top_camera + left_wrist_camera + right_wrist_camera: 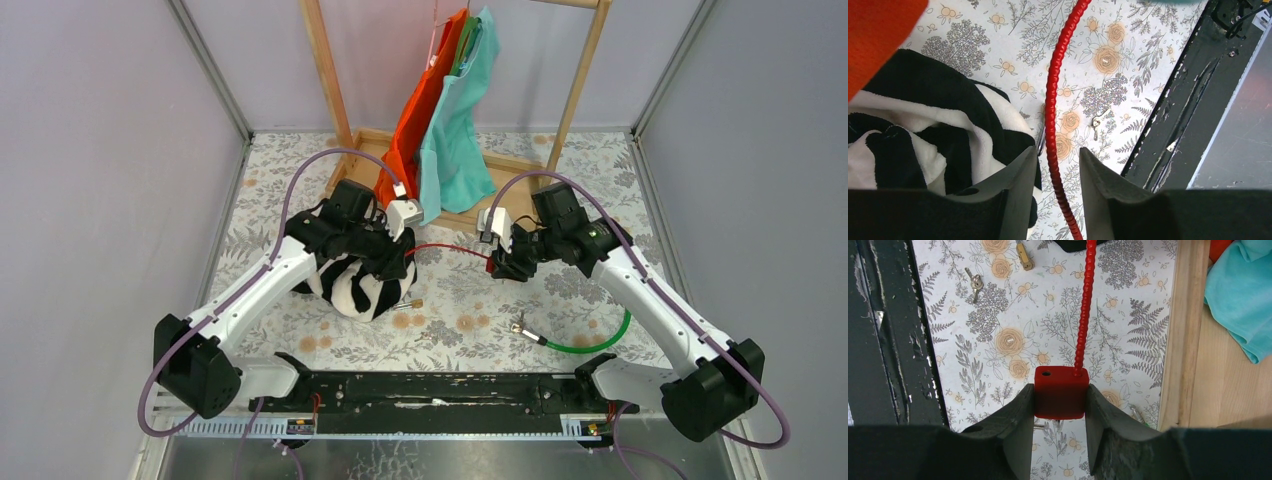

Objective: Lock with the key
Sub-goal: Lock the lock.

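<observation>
Lock (pixel 1060 401) sat pinched in the right gripper (pixel 1059 390).
Left gripper (pixel 1058 154) straddled the cable (pixel 1052 100), jaws apart; next, its end likely needed seating.

The red cable (pixel 1050 125) leaves the left wrist view's bottom edge, end unseen.

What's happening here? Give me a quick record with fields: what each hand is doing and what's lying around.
Right hand: shut on the red lock body
Left hand: fingers either side of the red cable, a gap showing on both sides
Keys: lying on the floral table, in neither hand
Also there: zebra-striped cloth beside the left hand; green cable near the right arm
</observation>
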Tool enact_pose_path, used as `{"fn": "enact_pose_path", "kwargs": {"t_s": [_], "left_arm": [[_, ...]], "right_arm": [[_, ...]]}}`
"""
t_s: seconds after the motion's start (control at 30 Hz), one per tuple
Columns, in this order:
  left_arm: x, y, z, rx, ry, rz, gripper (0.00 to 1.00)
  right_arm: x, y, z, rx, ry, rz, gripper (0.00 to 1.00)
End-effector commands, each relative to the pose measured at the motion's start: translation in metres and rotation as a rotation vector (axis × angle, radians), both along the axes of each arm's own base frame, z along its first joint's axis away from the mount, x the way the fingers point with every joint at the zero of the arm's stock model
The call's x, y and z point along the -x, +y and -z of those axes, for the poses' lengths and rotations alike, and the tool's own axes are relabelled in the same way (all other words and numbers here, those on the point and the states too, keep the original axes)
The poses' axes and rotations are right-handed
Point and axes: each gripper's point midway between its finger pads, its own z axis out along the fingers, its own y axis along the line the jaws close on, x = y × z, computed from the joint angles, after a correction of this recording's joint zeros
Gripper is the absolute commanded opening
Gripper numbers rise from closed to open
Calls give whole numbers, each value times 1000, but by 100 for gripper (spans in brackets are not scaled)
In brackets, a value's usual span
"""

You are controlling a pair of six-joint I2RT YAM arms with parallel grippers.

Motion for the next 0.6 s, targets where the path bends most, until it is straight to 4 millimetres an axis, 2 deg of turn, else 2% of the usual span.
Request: {"fn": "enact_pose_path", "kwargs": {"t_s": [0.0, 0.17, 0.4, 0.57], "left_arm": [[-3, -3, -11, 26, -4, 1, 42], [-2, -3, -11, 27, 2, -1, 39], [2, -8, -15, 54, 19, 31, 16], [7, -25, -41, 171, 15, 87, 0]], "right_arm": [[-5, 6, -8, -19, -50, -17, 0], [-4, 5, -3, -3, -47, -20, 0], [-5, 9, -4, -20, -40, -14, 0], [-12, 27, -12, -102, -6, -16, 0]]}}
